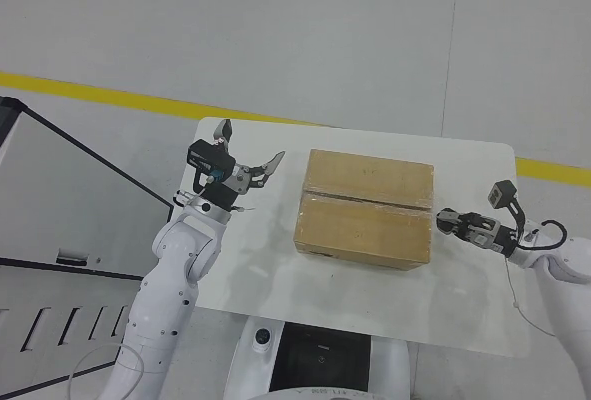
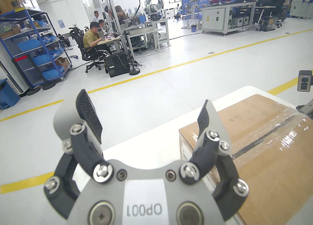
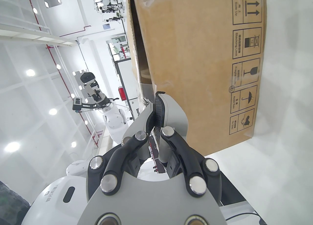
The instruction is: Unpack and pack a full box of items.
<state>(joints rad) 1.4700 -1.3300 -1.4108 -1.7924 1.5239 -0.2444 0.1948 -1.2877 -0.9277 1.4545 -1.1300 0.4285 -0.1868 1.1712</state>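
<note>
Top view, box (image 1: 365, 205): a brown cardboard carton near the middle of the white table (image 1: 265, 270), long side running across between the two arms.
Contents: hidden; both top flaps (image 1: 370, 175) are folded down. Right wrist view shows a dark gap under one flap edge, but nothing inside can be made out.
Material: plain matte corrugated board with square corners (image 2: 256, 150); the end face (image 3: 195, 52) carries a column of black printed handling symbols.
Seam: glossy clear tape (image 2: 281, 125) runs along the line where the flaps meet, wrinkled and reflecting light.
Left arm: the left gripper (image 1: 252, 142) (image 2: 145, 100) sits above the table just beside the box's end, apart from it, its fingers spread wide; the pads (image 2: 88, 113) are black with a fine ribbed grid.
Right arm: the right gripper (image 1: 440, 215) (image 3: 156, 98) is at the box's opposite end, up by the flap edge, its fingers pressed together. Whether anything thin is pinched between them cannot be told.
Table surface: smooth white with rounded corners (image 3: 281, 137).
</note>
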